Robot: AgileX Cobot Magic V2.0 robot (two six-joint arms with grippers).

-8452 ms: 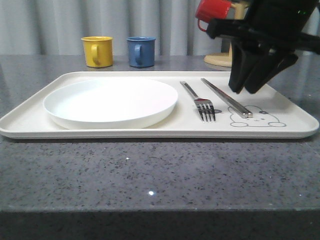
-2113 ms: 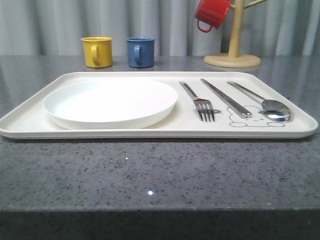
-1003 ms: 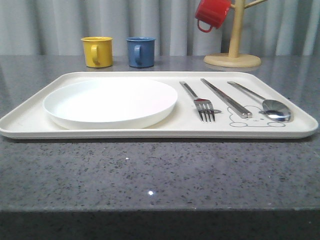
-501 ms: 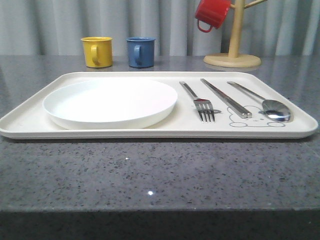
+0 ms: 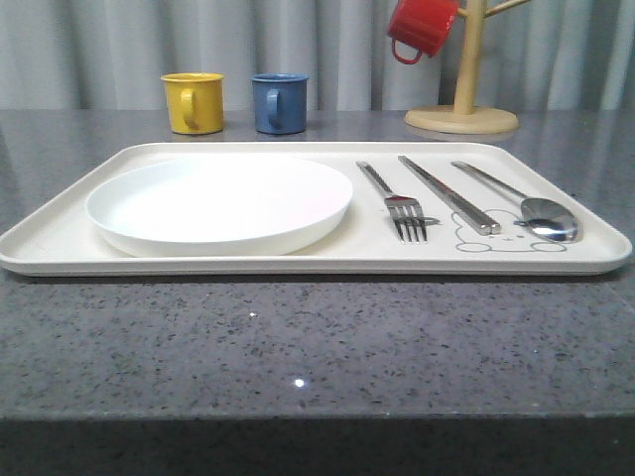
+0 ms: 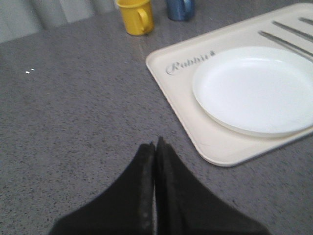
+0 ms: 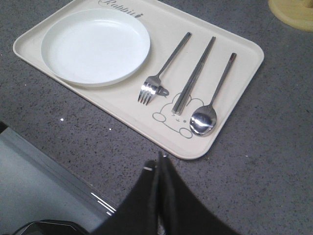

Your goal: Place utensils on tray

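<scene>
With both grippers (image 6: 155,147) (image 7: 160,159) closed empty off the tray (image 5: 60,248), only a stray sweep could scatter the spoon (image 5: 541,215) near its right rim.

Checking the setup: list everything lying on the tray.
On the tray: white plate, fork, chopsticks, spoon. The rabbit drawing is partly covered by them; whatever lies under the plate is hidden.

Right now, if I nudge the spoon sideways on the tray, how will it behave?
The spoon looks like polished metal lying flat on the smooth tray, so it would probably slide easily. Its round bowl may let it pivot or rock rather than move straight. It looks stiff, and the nearby chopsticks could get bumped.
</scene>
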